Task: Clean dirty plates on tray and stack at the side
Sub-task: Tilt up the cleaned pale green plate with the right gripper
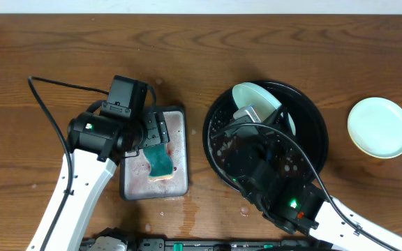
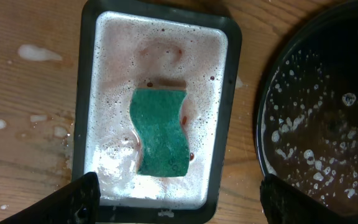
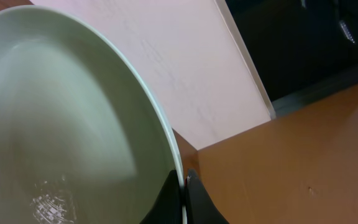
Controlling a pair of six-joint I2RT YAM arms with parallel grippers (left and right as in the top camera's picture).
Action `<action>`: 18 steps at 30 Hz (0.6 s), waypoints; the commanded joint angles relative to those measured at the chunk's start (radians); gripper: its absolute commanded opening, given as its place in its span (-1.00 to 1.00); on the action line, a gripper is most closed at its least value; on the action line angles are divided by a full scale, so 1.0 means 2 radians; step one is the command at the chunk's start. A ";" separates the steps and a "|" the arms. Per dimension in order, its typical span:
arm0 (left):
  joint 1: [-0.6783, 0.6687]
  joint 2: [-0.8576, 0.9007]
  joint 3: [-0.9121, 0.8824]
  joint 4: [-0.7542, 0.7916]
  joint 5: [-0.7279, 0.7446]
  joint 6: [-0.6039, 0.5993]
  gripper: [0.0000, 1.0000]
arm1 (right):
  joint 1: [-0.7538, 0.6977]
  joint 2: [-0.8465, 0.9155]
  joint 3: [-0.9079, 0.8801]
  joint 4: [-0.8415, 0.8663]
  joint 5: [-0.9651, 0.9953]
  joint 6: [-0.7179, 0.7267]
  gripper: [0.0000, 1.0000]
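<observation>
Pale mint plate, tilted above the black tray at centre right, is pinched at its rim by the right gripper. It looks washed, so it probably goes next onto the second plate on bare wood at far right, and must clear the tray's raised rim. The left gripper hangs spread over the green sponge in the foamy grey tray.

The desk is brown wood-grain, smooth and faintly satin. The round tray is glossy black, its sheen flecked with white suds. The rectangular tray looks like dull grey metal under pinkish foam. The sponge shows a rough, matt green scouring face. The pale mint plate is smooth and glossy like glazed ceramic, as is the second plate
</observation>
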 commanded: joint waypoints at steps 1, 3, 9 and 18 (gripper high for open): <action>0.002 0.000 0.004 -0.001 -0.001 -0.001 0.65 | 0.003 -0.005 0.007 0.004 0.015 -0.004 -0.98; 0.002 0.000 0.004 -0.001 -0.001 -0.001 0.66 | 0.003 -0.005 0.007 0.006 0.015 -0.004 -0.98; 0.002 0.000 0.004 -0.001 -0.001 -0.001 0.66 | 0.003 -0.005 0.007 0.008 0.015 -0.002 -0.98; 0.002 0.000 0.004 -0.001 -0.001 -0.001 0.66 | 0.003 -0.005 0.007 0.008 0.014 0.002 -0.98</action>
